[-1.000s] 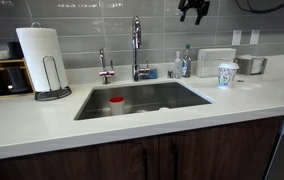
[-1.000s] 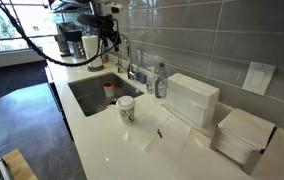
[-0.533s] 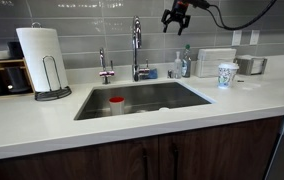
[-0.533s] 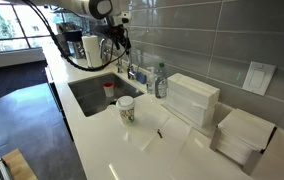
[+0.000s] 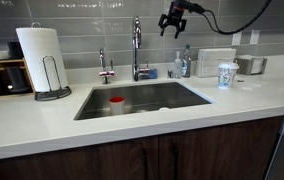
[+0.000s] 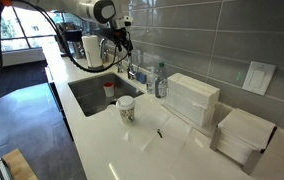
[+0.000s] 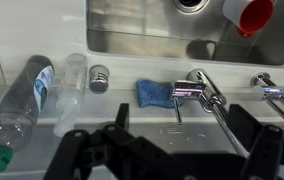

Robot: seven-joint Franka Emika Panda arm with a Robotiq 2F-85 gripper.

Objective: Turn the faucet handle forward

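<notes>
The tall chrome gooseneck faucet (image 5: 136, 45) stands behind the sink in both exterior views (image 6: 130, 62). In the wrist view its body (image 7: 194, 92) lies below me, and the faucet handle (image 7: 177, 108), a slim chrome lever, sticks out from it beside a blue sponge (image 7: 154, 93). My gripper (image 5: 172, 18) hangs in the air above and to the side of the faucet, touching nothing. In the wrist view its black fingers (image 7: 195, 132) are spread wide apart and empty, with the handle and spout between them far below.
A smaller chrome tap (image 5: 104, 68) stands beside the faucet. Bottles (image 7: 27, 95) stand along the backsplash. A red-topped cup (image 5: 116, 103) sits in the sink (image 5: 182, 100). A paper towel holder (image 5: 40, 60), a paper cup (image 5: 227, 75) and napkin boxes (image 6: 192, 100) stand on the counter.
My gripper has come down from the upper edge and moved sideways toward the faucet. The faucet and its handle have not moved.
</notes>
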